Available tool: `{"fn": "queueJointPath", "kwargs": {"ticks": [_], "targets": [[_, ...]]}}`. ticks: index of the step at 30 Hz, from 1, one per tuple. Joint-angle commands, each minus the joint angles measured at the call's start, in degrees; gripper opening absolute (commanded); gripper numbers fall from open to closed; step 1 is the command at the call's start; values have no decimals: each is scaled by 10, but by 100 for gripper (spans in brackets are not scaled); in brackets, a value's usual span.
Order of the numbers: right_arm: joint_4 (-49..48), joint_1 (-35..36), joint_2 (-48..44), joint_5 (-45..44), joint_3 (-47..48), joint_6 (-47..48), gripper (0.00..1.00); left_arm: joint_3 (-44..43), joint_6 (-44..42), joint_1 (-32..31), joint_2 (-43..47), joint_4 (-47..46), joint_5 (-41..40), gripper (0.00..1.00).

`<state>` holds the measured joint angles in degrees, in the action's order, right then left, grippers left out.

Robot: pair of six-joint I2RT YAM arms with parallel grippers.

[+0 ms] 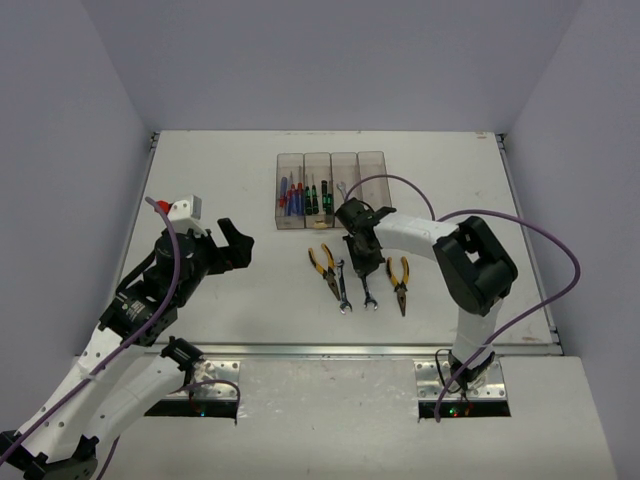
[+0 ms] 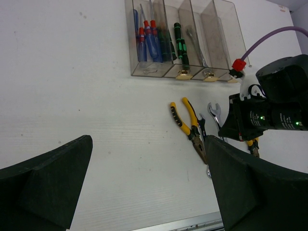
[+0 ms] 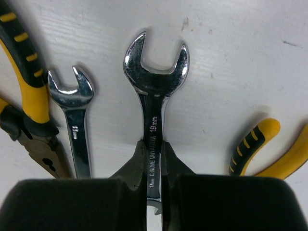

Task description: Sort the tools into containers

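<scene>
My right gripper (image 3: 153, 150) is shut on the shaft of a large silver wrench (image 3: 155, 91) marked 19 mm, which lies at table level. In the top view this gripper (image 1: 362, 262) is low over that wrench (image 1: 369, 292). A smaller wrench (image 3: 77, 120) lies just left of it, beside yellow-and-black pliers (image 3: 29, 96). A second pair of pliers (image 3: 260, 144) lies to the right. The clear containers (image 1: 332, 188) hold blue/red screwdrivers (image 2: 147, 41), green/black screwdrivers (image 2: 179, 43) and one wrench (image 2: 197, 45). My left gripper (image 1: 235, 245) is open and empty, well left of the tools.
The right arm (image 2: 269, 113) hides part of the tools in the left wrist view. The rightmost bin (image 1: 373, 180) looks empty. Grey walls enclose the table on three sides. A metal rail (image 1: 320, 350) runs along the near edge.
</scene>
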<state>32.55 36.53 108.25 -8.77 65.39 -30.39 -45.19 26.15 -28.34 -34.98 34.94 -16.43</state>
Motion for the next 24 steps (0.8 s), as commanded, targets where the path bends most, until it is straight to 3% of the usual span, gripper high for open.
{"fn": "queueJointPath", "kwargs": {"ticks": [1,14,18,24], "targets": [[19,3,-50,-6,3,0,0,0,-5,4,3,-26,1,100],[49,2,-105,-13,67,13,0,0,-4,4,5,-25,-1,100],[75,-19,-66,-8,171,33,0,-1,-4,4,5,-25,-2,100],[153,-66,87,8,395,58,0,1,-3,4,7,-25,0,100]]}}
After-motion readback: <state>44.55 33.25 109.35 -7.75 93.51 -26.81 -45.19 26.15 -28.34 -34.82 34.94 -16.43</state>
